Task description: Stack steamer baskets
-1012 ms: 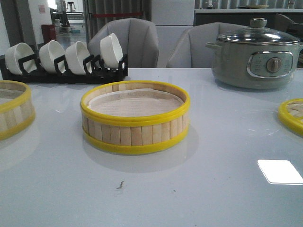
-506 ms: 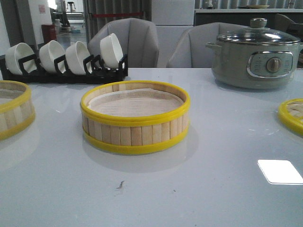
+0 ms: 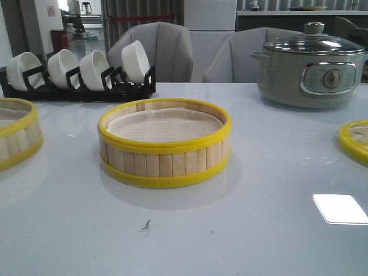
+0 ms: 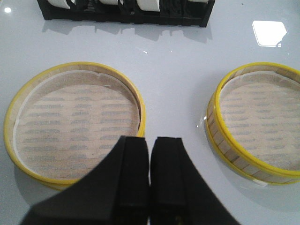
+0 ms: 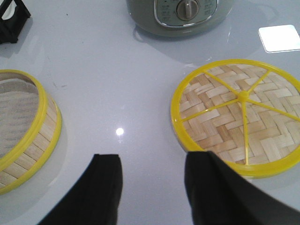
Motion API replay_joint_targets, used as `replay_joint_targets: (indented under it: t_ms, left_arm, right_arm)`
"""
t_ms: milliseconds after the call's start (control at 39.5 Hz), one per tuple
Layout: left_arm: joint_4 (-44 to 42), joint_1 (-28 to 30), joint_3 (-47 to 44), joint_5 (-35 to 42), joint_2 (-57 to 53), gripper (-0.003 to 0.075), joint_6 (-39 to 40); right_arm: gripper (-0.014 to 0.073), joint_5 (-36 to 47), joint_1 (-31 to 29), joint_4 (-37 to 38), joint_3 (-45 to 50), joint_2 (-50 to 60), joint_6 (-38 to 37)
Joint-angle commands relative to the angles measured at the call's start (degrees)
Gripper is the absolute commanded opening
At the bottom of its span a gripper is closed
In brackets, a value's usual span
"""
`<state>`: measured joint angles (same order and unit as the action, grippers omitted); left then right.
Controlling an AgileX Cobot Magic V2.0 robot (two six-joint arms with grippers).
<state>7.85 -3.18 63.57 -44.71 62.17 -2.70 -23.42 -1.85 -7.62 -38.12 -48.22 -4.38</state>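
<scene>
The pale surface [image 3: 241, 230] carries two steamer baskets: the centre basket [image 3: 164, 144] and the left basket [image 3: 16, 138], well apart, unstacked. The woven lid [image 5: 239, 123] lies right. The left gripper [image 4: 150, 154] has its fingers clenched empty; the right gripper [image 5: 152, 176] is released. Gripping the lid by mistake would spoil the stack.

The centre steamer basket [image 3: 164, 144] has a wall of pale wooden slats between glossy yellow plastic rims, with a matt papery liner inside, and the left steamer basket [image 3: 17, 138] looks the same. The surface [image 3: 259, 218] is smooth, glossy grey-white and mirrors lights. The woven bamboo lid [image 5: 239, 117] carries yellow plastic ribs; the pot [image 3: 310, 69] is satin grey-green under shiny glass.
</scene>
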Motion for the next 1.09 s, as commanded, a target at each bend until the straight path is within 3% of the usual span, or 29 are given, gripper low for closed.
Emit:
replay_joint_targets:
  t_ms: [0, 152, 228, 658, 1062]
  left_arm:
    - [1.6, -0.4, 2.2, 2.6, 0.5, 0.02, -1.2]
    - [1.9, -0.4, 2.2, 3.1, 3.4, 0.0428, -1.4]
    - [3.1, -0.4, 2.2, 3.4, 5.2, 0.047, -1.4]
    - [6.6, -3.9, 4.0, 8.2, 21.5, 0.0464, -2.9]
    - [3.7, -3.9, 20.4, 4.2, 38.3, 0.0464, -2.9]
  right_arm:
    - [0.0463, 4.9, 0.0, -0.1, -2.1, 0.3, 0.1]
    - [0.0444, 4.9, 0.0, -0.1, -2.1, 0.3, 0.1]
    - [0.0444, 4.9, 0.0, -0.1, -2.1, 0.3, 0.1]
    - [0.0444, 3.3, 0.0, -0.1, -1.9, 0.3, 0.1]
    - [0.0444, 3.2, 0.0, -0.1, -1.9, 0.3, 0.1]
